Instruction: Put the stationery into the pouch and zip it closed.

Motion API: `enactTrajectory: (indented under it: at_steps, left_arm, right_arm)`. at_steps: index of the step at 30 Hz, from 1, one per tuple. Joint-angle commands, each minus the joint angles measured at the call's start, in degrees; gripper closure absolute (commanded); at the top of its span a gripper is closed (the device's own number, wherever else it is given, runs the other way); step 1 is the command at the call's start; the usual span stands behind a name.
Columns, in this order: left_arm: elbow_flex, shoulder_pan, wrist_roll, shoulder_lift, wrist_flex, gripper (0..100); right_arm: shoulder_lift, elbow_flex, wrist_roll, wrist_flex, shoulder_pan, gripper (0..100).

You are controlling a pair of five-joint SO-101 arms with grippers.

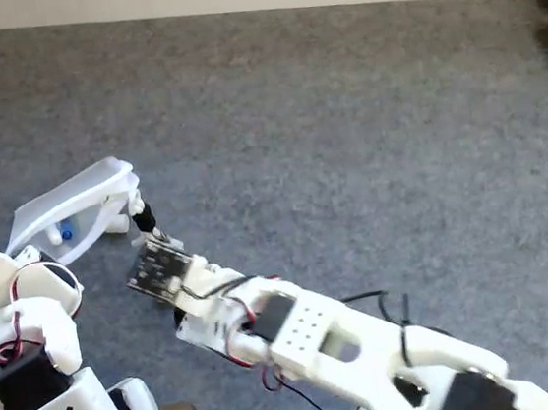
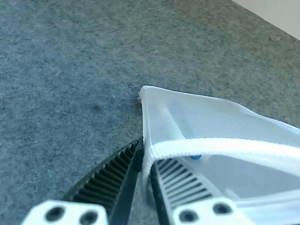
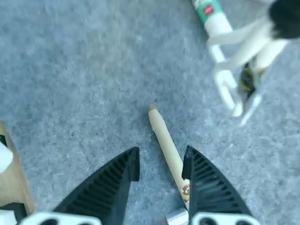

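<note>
Mesh pouch [image 2: 211,122] is pinched at its rim by your left hand [image 2: 145,152], and your right hand [image 3: 161,152] is moving part open above the pencil [image 3: 161,129] on the counter [image 3: 70,70], not yet around it.

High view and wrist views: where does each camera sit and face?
High view: above the table, looking down; left arm, right arm show.
Left wrist view: on the left wrist, facing the pouch in the left gripper.
Right wrist view: on the right wrist, facing a pencil on the table below the open right gripper.
Shared: high and left wrist views both show the pouch.
</note>
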Motion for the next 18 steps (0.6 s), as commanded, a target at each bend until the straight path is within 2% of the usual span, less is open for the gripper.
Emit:
enactTrajectory:
  at_steps: [1, 18]
  left_arm:
    - [-0.9, -0.6, 0.4, 0.2, -1.5, 99]
    - [-0.9, -0.6, 0.4, 0.2, -1.5, 99]
  right_arm:
    - [2.6, -7.6, -0.4, 1.9, -0.5, 85.1]
    - [20.4, -16.4, -0.3, 1.8, 1.5, 85.1]
